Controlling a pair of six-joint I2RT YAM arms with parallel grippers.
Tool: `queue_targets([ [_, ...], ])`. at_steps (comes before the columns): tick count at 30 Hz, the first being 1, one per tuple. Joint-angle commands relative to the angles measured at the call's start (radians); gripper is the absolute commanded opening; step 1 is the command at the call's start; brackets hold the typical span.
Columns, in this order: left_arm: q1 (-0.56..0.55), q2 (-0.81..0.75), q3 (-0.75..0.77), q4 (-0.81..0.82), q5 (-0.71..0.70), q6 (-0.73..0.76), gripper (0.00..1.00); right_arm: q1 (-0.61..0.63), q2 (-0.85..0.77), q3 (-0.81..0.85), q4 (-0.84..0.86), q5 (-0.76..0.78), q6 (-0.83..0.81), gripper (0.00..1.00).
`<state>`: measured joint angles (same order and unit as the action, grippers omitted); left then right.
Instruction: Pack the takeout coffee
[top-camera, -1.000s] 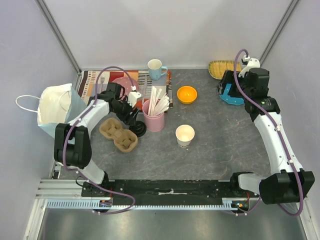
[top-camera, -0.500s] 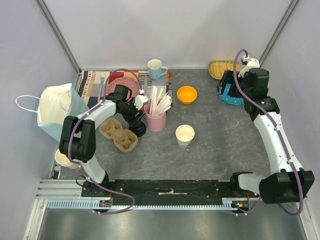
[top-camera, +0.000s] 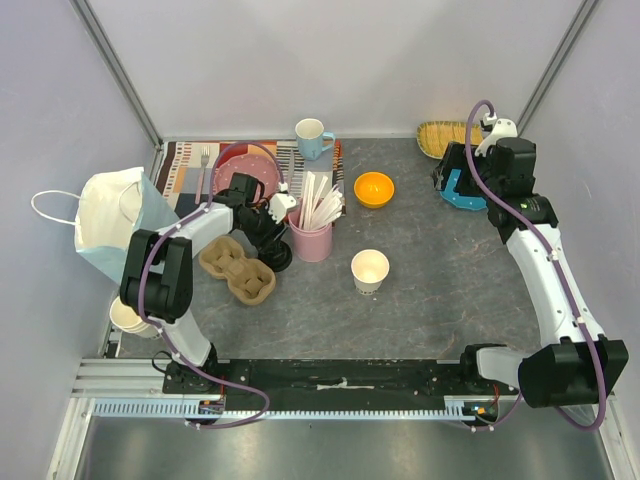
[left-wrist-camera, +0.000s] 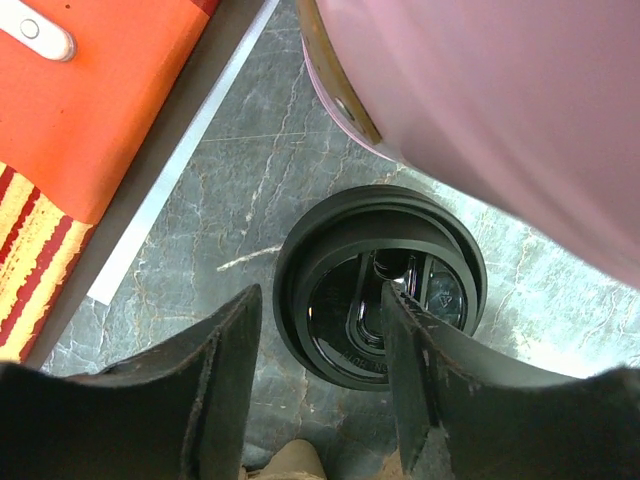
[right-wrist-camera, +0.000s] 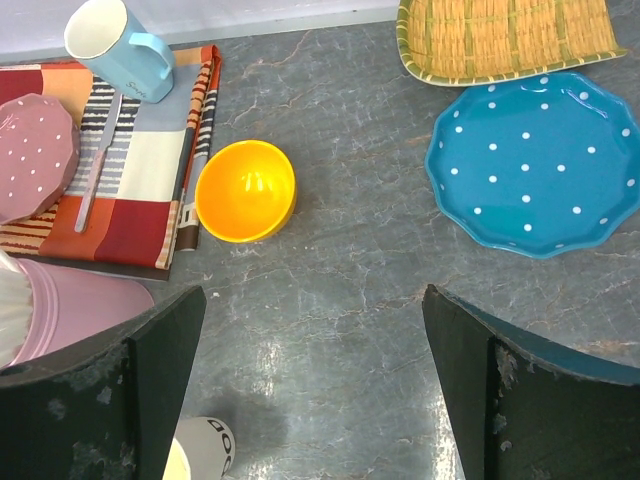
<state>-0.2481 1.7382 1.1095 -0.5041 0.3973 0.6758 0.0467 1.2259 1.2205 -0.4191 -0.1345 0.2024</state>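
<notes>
The off-white paper cup (top-camera: 370, 270) of the takeout coffee stands uncovered mid-table, and its rim (right-wrist-camera: 200, 455) shows at the bottom left of the right wrist view. Its round black lid (top-camera: 278, 258) lies flat on the table beside the pink cup. My left gripper (top-camera: 268, 240) hangs just above that lid (left-wrist-camera: 380, 285). The left gripper (left-wrist-camera: 320, 300) is open: one finger stands outside the lid's left rim and the other over its middle, holding nothing. My right gripper (top-camera: 455, 175) hovers wide open at the back right, and in its wrist view (right-wrist-camera: 312, 300) only bare table lies between the fingers.
A pink cup of wooden sticks (top-camera: 308, 240) stands against the lid's right side. A cardboard cup carrier (top-camera: 237, 268) lies to the left, with a paper bag (top-camera: 110, 225) at the left edge. A blue mug (top-camera: 310, 137), orange bowl (top-camera: 374, 188), blue plate (right-wrist-camera: 530, 165) and wicker tray (top-camera: 445, 135) sit toward the back.
My left gripper has moved down towards the black lid beside the pink cup, and its jaws have narrowed somewhat. The right arm has not moved.
</notes>
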Motion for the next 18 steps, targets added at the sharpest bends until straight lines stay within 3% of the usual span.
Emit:
queue_targets([
  [1, 0.000, -0.006, -0.014, 0.006, -0.015, 0.004, 0.56, -0.001, -0.009, 0.001, 0.036, -0.010, -0.004, 0.98],
  [8, 0.000, -0.045, -0.016, -0.016, -0.017, 0.010, 0.38, -0.002, -0.019, -0.007, 0.036, -0.005, -0.011, 0.98],
  [18, 0.004, -0.072, -0.004, -0.045, -0.023, 0.004, 0.26, -0.002, -0.022, -0.009, 0.036, -0.005, -0.012, 0.98],
])
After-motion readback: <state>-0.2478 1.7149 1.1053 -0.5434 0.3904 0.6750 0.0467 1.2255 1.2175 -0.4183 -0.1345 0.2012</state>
